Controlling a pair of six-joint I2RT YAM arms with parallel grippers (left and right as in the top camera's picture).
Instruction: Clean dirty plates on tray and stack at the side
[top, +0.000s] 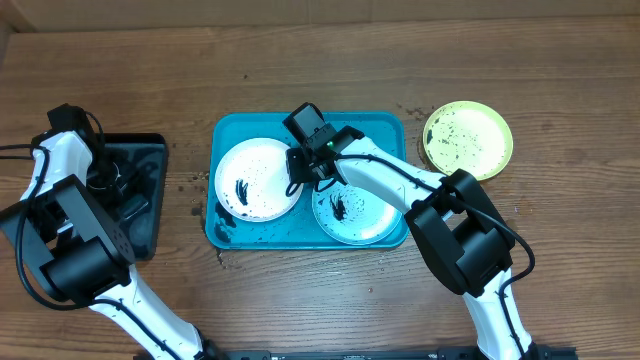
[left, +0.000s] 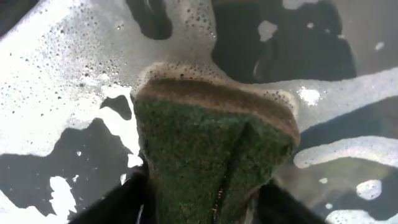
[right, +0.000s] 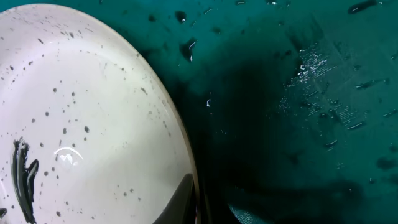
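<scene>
You had light, stiff, slick white round plastic plate (top: 255, 180): pinch rim. Closure of right tool (top: 308, 172) was unclear, maybe on rim; left tool (top: 108, 182) was closing on green sponge (left: 211, 149).

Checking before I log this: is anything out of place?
Yes: the yellow-green plate lies on the table right of the tray, speckled black, while the white plate and blue plate lie in the tray.

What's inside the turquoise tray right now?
A white plate and a light blue plate, both smeared black. The right claw hides the tray floor between them.
</scene>
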